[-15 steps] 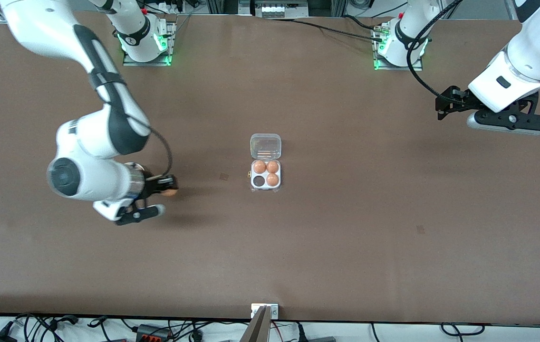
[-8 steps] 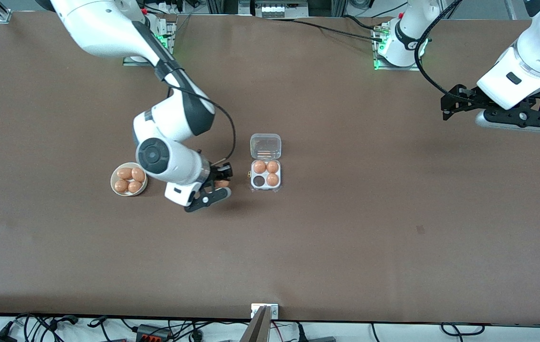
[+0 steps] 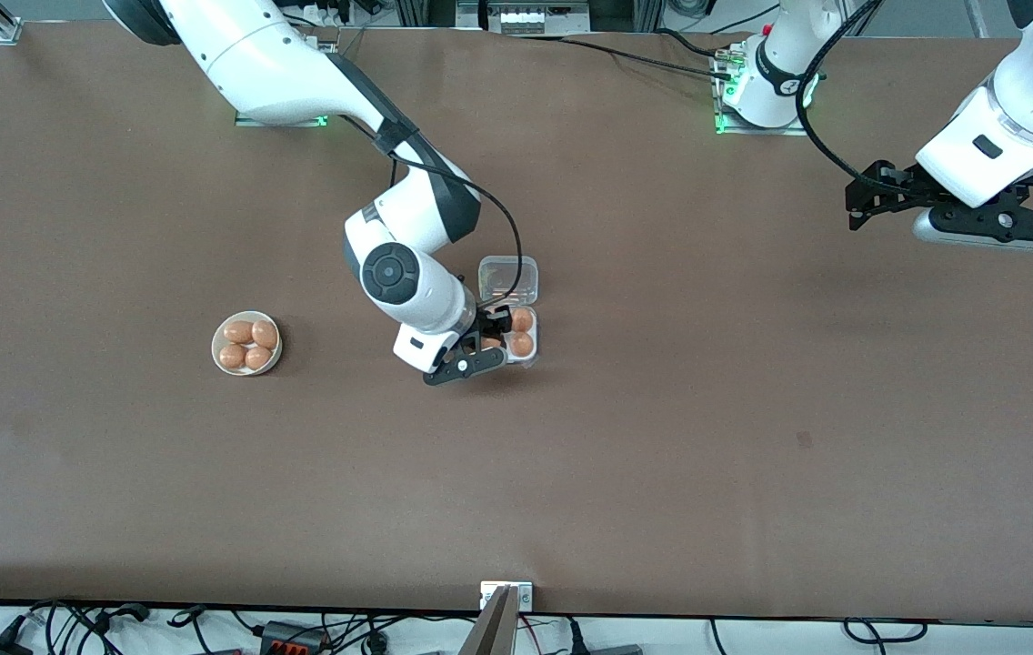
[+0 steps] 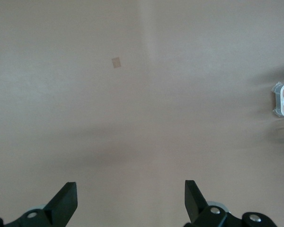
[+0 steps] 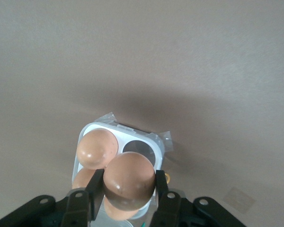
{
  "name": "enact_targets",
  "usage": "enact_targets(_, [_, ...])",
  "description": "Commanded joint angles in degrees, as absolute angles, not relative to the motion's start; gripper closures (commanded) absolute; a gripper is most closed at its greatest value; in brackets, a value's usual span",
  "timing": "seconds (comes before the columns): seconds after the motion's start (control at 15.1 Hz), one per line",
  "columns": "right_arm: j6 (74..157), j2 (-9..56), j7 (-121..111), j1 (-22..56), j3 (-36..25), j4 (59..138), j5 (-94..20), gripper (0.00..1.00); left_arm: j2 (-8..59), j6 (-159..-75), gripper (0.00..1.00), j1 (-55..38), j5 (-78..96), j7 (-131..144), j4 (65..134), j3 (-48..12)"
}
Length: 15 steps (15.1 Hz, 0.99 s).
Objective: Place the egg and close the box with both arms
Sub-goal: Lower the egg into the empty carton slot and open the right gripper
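You're hovering the right gripper (image 5: pixel 128 189) over the box (image 3: pixel 509 314), clamping the egg (image 5: pixel 128 182). 3 cells are holding eggs; the 4th (image 5: pixel 139 152) is sitting empty and the lid (image 3: pixel 508 278) is lying open. The left gripper (image 4: pixel 131 201) is waiting, fingers spread, toward its end of the table.

A robotics lab: bench-mounted arm bases (image 3: pixel 764 86), trailing cables (image 3: pixel 298 632).

Right gripper (image 3: pixel 491 332) and its egg (image 5: pixel 128 182) hide part of the box (image 3: pixel 530 350); left wrist view's edge crops the box.
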State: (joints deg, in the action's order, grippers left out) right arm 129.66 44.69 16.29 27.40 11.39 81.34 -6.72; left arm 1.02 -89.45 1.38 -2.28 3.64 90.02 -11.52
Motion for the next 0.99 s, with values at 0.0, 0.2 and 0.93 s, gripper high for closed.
enact_targets(0.0, [130.17, 45.88, 17.93, 28.48, 10.90, 80.16, -6.33, 1.00, 1.50, -88.77, 0.00, 1.41, -2.81, 2.90, 88.42, -12.04])
enact_targets(0.2, [130.25, 46.76, 18.02, 28.91, 10.90, 80.16, -6.15, 1.00, 1.41, -88.59, 0.00, 1.23, -2.81, 2.90, 88.33, -12.13])
enact_targets(0.93, [130.61, 44.84, 24.08, 28.22, 10.90, 79.89, -3.78, 0.00, 1.50, -88.42, 0.00, 1.76, -2.72, 2.90, 88.42, -11.43])
